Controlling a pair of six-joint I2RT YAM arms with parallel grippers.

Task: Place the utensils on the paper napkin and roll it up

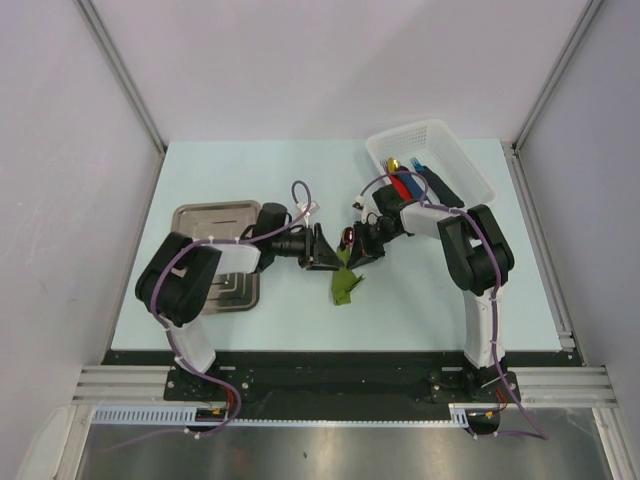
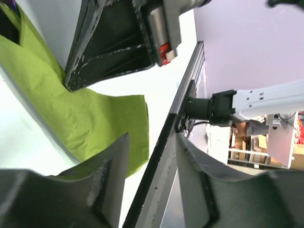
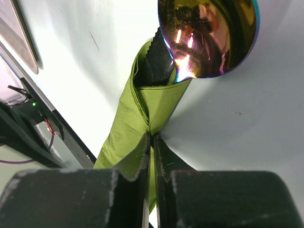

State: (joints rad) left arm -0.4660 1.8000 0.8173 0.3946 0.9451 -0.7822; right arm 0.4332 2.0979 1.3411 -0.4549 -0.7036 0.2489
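**Thin olive-green paper napkin**: lies crumpled at the middle of the pale table, between the two arms. One end is folded into a loose tube around the utensils. A dark piece shows inside the fold, and a shiny iridescent spoon bowl sticks out of the tube's mouth.

**Right gripper**: fingers pressed together, pinching a fold of the napkin just below the tube.

**Left gripper**: jaws apart with nothing between them. One finger is beside the napkin's loose corner; contact cannot be told.

**Silver rectangular metal tray**: left of the napkin, partly under the left arm.

**White plastic mesh basket**: far right of the table, holding red, blue and gold-tipped cutlery.
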